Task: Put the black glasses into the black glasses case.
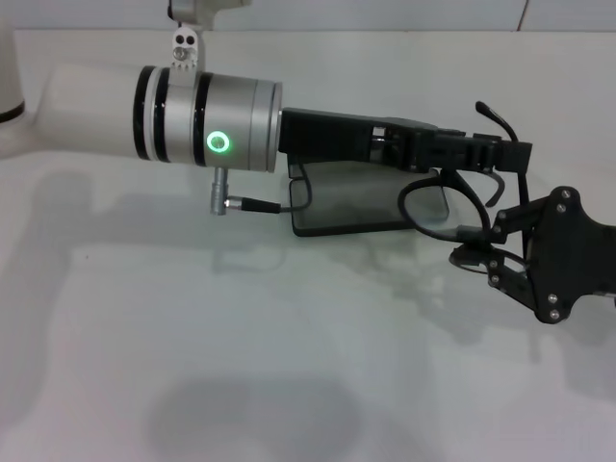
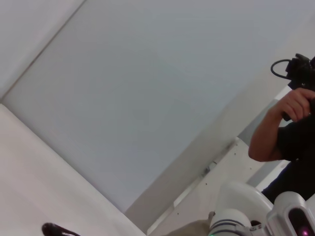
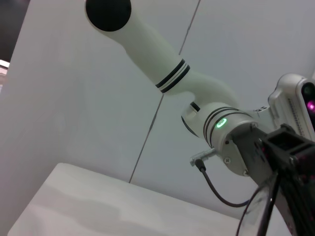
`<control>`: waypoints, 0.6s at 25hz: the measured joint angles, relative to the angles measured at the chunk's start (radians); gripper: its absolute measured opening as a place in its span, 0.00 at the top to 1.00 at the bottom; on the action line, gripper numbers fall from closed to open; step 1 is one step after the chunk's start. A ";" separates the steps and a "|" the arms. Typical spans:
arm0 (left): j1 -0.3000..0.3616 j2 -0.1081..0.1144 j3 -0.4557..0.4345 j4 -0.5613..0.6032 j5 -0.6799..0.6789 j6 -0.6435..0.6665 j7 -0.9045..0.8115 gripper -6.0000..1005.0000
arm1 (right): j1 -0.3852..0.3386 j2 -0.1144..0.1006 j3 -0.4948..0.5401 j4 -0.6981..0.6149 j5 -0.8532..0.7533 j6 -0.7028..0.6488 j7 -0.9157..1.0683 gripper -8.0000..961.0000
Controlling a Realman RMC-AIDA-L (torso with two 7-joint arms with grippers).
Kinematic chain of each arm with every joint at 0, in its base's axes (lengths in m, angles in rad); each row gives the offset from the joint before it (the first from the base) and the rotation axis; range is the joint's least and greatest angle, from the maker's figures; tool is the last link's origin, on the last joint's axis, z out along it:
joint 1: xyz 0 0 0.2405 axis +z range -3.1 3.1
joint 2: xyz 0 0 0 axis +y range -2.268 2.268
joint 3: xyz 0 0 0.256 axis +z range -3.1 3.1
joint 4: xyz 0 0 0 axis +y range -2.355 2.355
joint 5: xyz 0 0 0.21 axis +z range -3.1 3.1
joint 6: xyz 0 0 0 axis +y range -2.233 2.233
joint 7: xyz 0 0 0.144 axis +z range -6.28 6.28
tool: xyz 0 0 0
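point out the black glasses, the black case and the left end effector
thin black-framed glasses (image 1: 431, 204): head view, on the lens rim.
flat matte black glasses case (image 1: 351, 207): head view, on the open grey inside.
left end effector (image 1: 496, 154): head view, at its tip.

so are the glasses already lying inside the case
No, the black glasses hang from the right gripper beside the black glasses case, not in it.
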 joint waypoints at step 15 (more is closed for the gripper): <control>0.040 0.002 -0.101 0.001 -0.027 0.039 0.010 0.35 | -0.007 -0.001 0.001 0.004 0.009 -0.012 -0.058 0.88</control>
